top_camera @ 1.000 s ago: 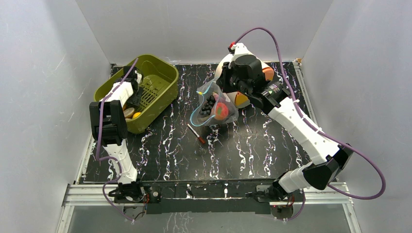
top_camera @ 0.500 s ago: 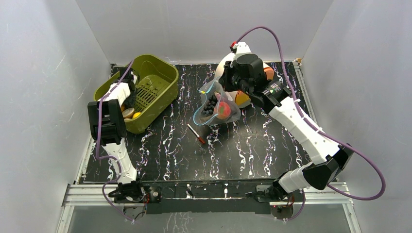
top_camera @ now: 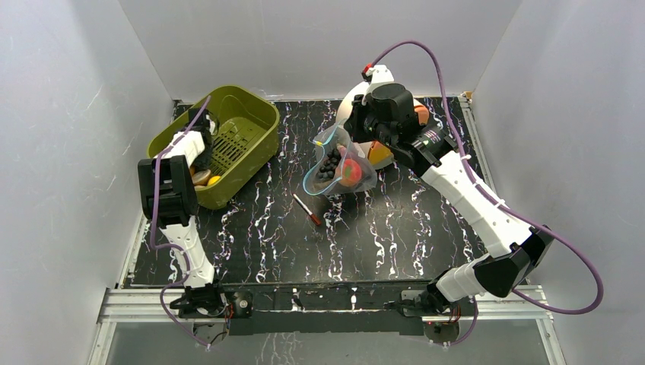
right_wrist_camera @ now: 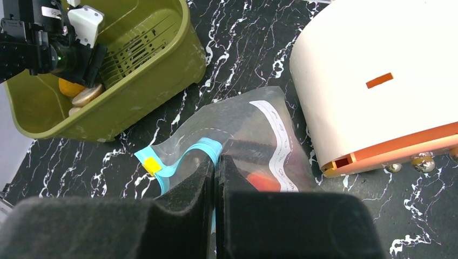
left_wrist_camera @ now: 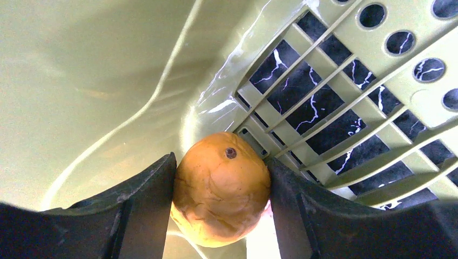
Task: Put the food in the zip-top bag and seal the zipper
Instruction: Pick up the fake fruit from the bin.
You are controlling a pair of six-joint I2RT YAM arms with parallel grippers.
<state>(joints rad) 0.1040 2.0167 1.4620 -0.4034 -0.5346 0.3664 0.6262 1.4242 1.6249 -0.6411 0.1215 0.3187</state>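
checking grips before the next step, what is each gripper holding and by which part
Left gripper: orange fruit, pinched across its sides, in the basket. Right gripper: zip-top bag, by its mouth edge at the zipper.

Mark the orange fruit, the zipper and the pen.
orange fruit [left_wrist_camera: 221,189], left wrist view, middle of its skin.
zipper [right_wrist_camera: 201,147], right wrist view, teal strip's upper bend.
pen [top_camera: 306,208], top view, mid-shaft.

Olive basket [top_camera: 242,176] far left on marbled table [top_camera: 395,228]; red-tipped pen [top_camera: 306,208] mid-table; white-orange casing [right_wrist_camera: 372,108], perhaps an appliance.
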